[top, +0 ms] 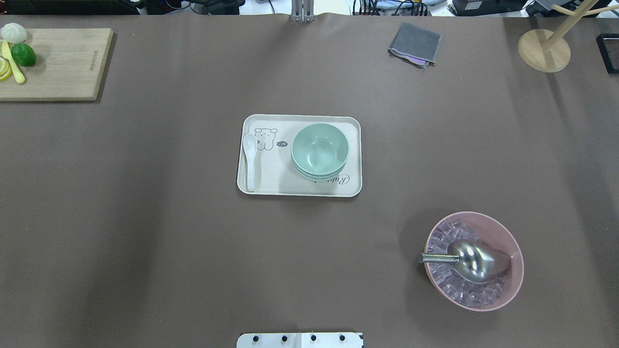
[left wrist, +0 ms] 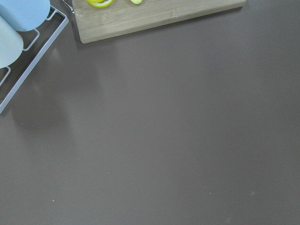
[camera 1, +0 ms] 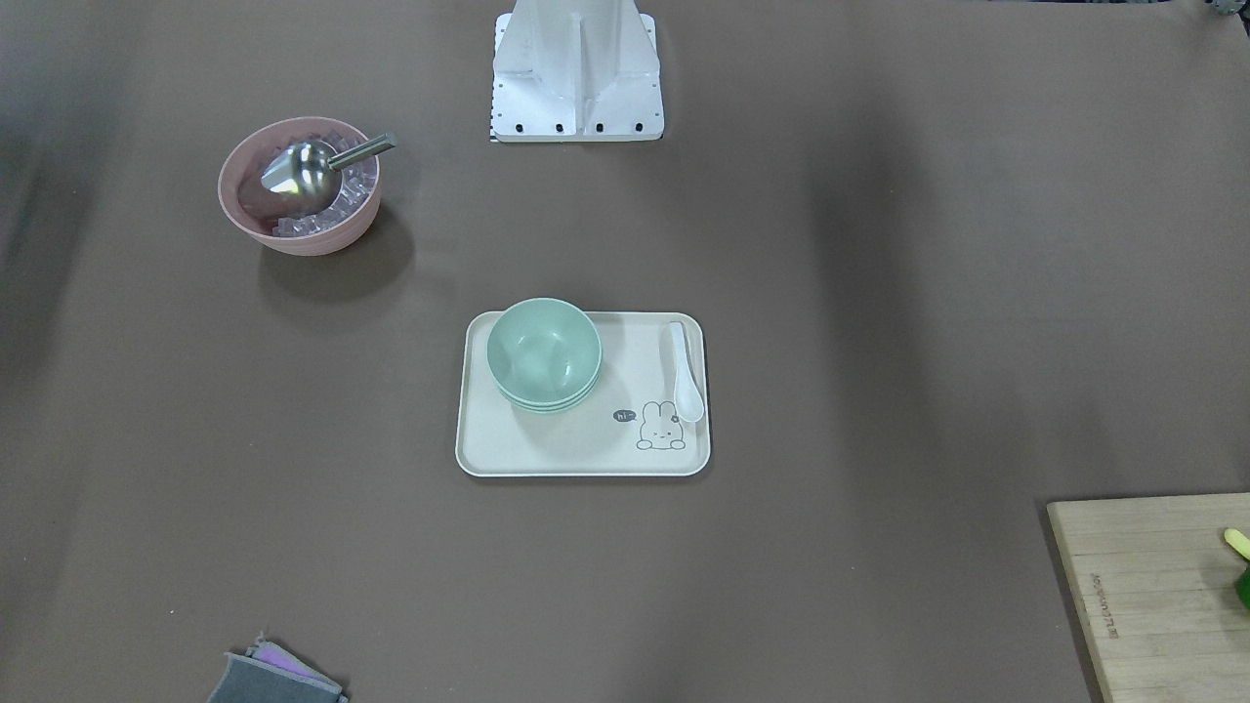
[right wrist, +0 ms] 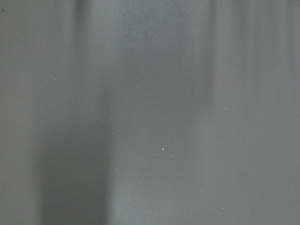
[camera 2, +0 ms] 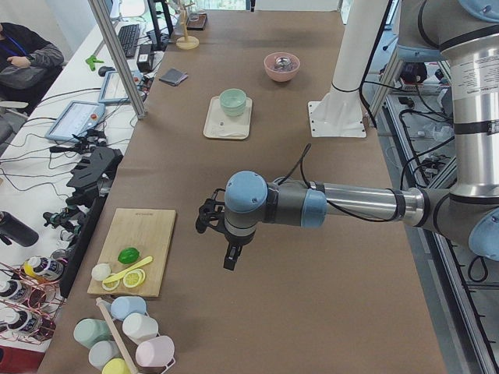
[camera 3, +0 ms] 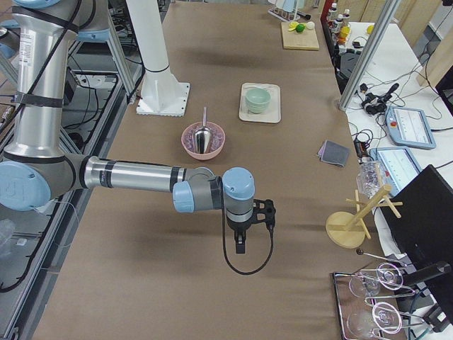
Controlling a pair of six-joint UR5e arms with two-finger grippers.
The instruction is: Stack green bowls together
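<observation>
Overhead, the green bowls (top: 319,151) sat nested at the tray's (top: 300,189) 3 o'clock — stacked, I judged. So the left end effector (camera 2: 231,257) and right end effector (camera 3: 241,242) hung clear — I couldn't tell their grip.

Both arms stretch out level, left gripper (camera 2: 229,262) and right gripper (camera 3: 240,247) pointing down (fingers' spread unclear).

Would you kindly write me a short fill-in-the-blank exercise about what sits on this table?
1. The green bowls sit nested in one ___ on the cream tray.
2. Beside them on the tray lies a white ___.
3. The metal scoop rests in the ___ bowl of ice cubes.
Missing words: stack; spoon; pink.
</observation>
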